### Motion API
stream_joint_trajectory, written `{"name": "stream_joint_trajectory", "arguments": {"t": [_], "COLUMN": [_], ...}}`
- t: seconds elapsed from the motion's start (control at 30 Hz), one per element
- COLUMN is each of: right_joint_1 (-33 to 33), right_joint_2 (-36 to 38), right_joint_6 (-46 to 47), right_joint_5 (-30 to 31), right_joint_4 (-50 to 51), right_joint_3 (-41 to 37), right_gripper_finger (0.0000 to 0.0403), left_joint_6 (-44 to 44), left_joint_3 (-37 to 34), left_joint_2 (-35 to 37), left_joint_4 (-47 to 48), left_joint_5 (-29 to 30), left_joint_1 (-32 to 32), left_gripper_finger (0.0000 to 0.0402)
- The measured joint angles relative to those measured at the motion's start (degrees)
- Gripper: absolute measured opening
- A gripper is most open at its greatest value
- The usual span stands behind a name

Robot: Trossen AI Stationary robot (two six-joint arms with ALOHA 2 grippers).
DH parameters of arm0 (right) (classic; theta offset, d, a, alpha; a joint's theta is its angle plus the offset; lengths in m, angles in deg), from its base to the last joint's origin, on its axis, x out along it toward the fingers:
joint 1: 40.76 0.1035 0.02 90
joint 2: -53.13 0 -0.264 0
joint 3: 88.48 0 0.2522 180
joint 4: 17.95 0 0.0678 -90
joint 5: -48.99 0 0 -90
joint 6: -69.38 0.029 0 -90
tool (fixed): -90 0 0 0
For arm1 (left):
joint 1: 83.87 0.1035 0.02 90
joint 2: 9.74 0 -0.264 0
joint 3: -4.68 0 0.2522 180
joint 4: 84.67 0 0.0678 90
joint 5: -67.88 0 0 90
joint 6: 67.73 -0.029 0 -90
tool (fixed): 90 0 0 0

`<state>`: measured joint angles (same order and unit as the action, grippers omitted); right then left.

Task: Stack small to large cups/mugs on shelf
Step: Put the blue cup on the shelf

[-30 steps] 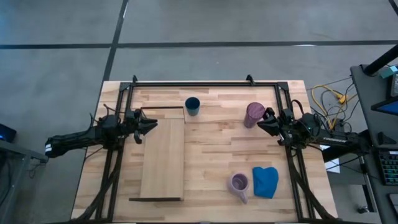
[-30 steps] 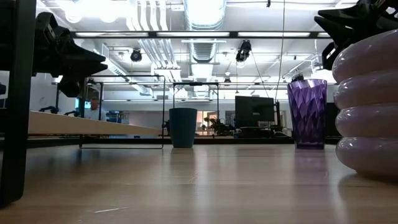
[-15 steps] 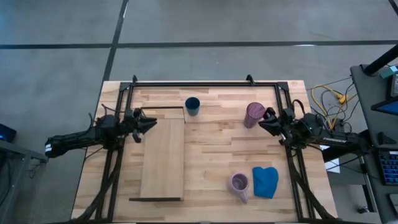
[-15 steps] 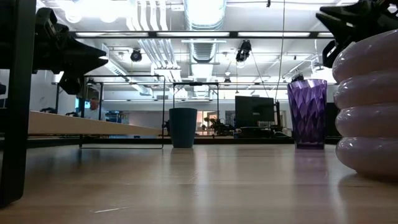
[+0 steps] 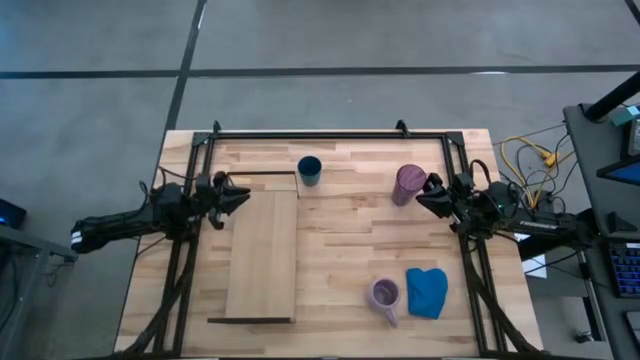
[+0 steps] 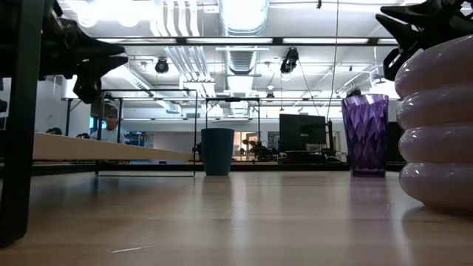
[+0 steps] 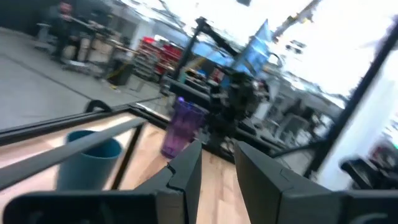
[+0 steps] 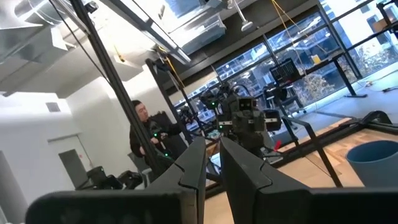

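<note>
The small dark blue cup (image 5: 309, 170) stands upright at the far middle of the table, just beyond the shelf (image 5: 262, 255), a light plank raised on thin dark end brackets. The dark purple tumbler (image 5: 408, 184) stands upright at the far right. The pale lilac mug (image 5: 385, 295) stands near the front right. My left gripper (image 5: 243, 197) hovers over the shelf's far left corner, its fingers a narrow gap apart (image 7: 217, 165), empty. My right gripper (image 5: 421, 196) is shut and empty (image 8: 212, 155), just right of the tumbler and apart from it.
A bright blue cloth (image 5: 427, 292) lies beside the lilac mug at the front right. A dark metal frame (image 5: 320, 134) runs along the far edge and down both sides of the table. Bare tabletop (image 5: 350, 235) lies between the shelf and the right-hand things.
My left gripper has risen a little and drawn slightly toward the table's far left. The cups, shelf and right gripper have kept still.
</note>
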<state>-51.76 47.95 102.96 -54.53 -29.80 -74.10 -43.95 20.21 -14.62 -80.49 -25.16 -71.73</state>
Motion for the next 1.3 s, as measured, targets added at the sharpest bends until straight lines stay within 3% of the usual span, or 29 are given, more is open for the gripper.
{"name": "stream_joint_trajectory", "arguments": {"t": [0.23,0.37,0.47,0.6,0.83,1.0,1.3], "right_joint_1": [0.0,-0.07,0.0,0.0,0.0,0.0,0.0], "right_joint_2": [-0.13,-0.15,-1.02,-4.05,-16.52,-25.03,-35.33], "right_joint_6": [-0.4,3.08,0.05,-7.03,-20.14,-30.13,-31.74], "right_joint_5": [0.46,2.66,-0.55,-1.95,-1.99,-1.97,-1.9], "right_joint_4": [-0.07,-1.26,-0.13,10.16,38.0,43.24,44.16], "right_joint_3": [0.0,0.81,5.24,17.42,45.35,60.2,79.6], "right_gripper_finger": [0.0043,0.0043,0.0043,0.0043,0.0043,0.0043,0.0043], "left_joint_6": [-3.19,-10.29,-14.14,-16.87,-16.66,-16.69,-16.7], "left_joint_3": [7.53,16.29,24.39,34.75,48.48,54.46,54.88], "left_joint_2": [-7.05,-12.95,-17.81,-23.95,-35.48,-41.94,-51.17], "left_joint_4": [0.45,4.86,9.54,16.58,17.31,16.66,-2.12], "left_joint_5": [-2.52,-6.21,-6.78,-6.76,-6.76,-6.76,-6.78], "left_joint_1": [-0.02,-0.04,0.0,-0.02,-0.02,-0.02,-0.02], "left_gripper_finger": [0.0083,0.0083,0.0083,0.0083,0.0083,0.0083,0.0083]}}
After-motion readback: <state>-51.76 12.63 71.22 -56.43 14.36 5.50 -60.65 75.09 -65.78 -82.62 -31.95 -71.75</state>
